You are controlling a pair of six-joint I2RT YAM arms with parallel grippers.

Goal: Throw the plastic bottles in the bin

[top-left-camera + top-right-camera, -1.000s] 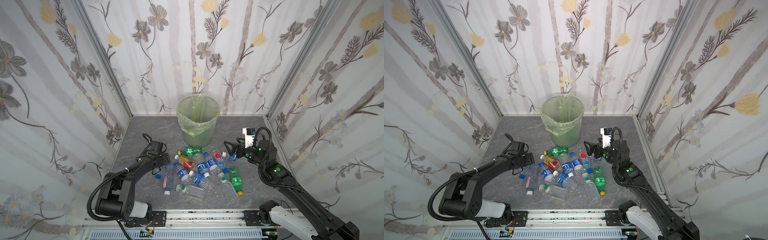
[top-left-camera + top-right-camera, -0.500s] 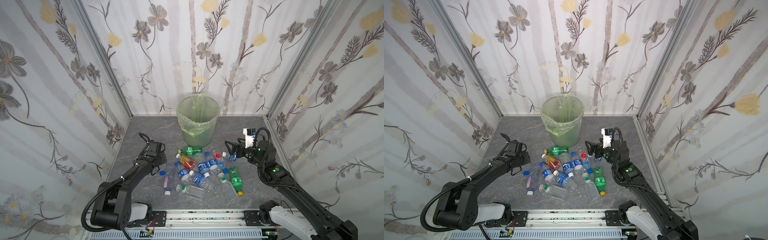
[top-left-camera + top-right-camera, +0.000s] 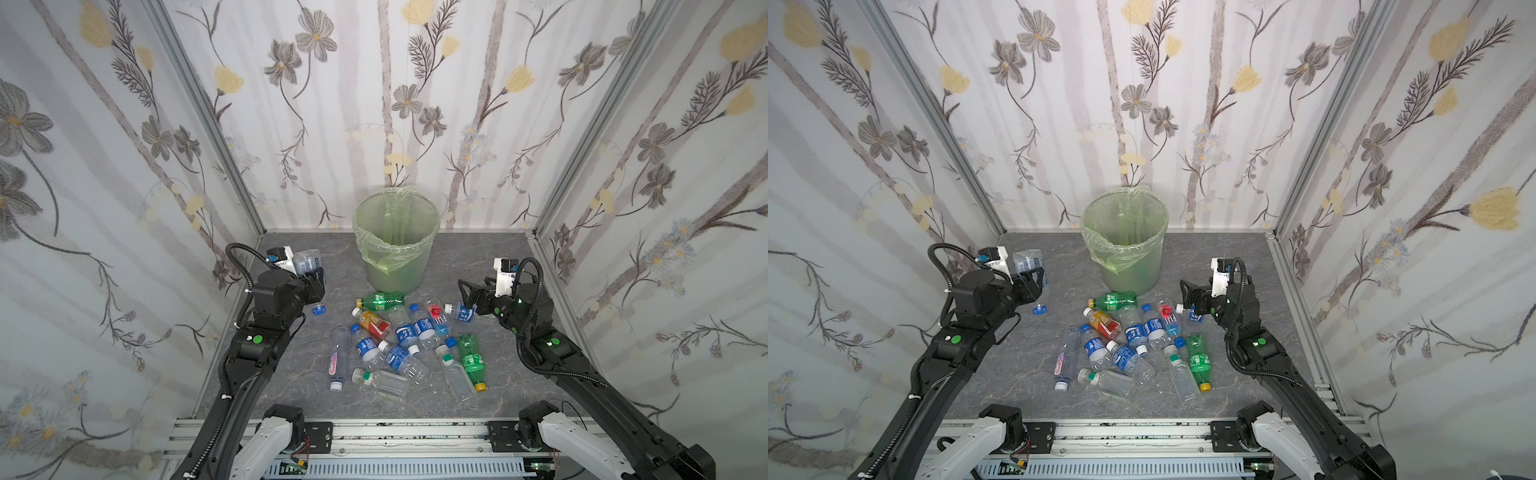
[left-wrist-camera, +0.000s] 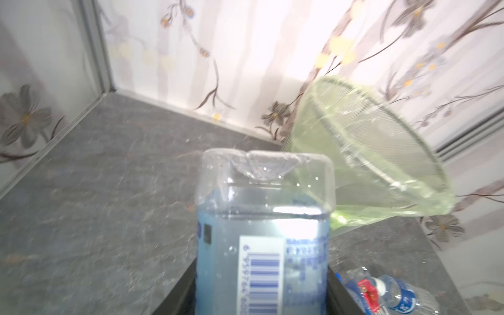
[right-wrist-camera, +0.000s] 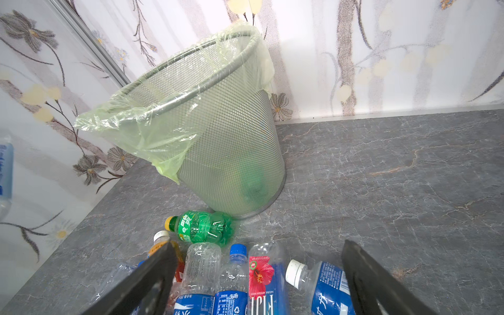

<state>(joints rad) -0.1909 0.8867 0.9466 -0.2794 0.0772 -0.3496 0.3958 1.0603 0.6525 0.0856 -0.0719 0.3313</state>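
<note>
Both top views show the left gripper (image 3: 311, 272) above the floor, clamped on a clear bottle (image 3: 306, 259) with a blue label, left of the bin (image 3: 399, 270) and apart from it. Loose plastic bottles (image 3: 399, 336) lie before the bin. The right gripper (image 3: 467, 296), jaws wide apart, hangs over a white-capped bottle (image 3: 462, 312) at the heap's right edge.

The left arm (image 3: 249, 357) and right arm (image 3: 557, 357) are matte black, each with a white base segment (image 3: 270, 440) at the lower edge in both top views. A round green sticker (image 3: 258, 339) marks each forearm, a ribbed black cable (image 3: 237, 246) loops by each wrist beside a white camera block (image 3: 283, 254), and the right gripper (image 5: 255, 245) has flat black jaws
</note>
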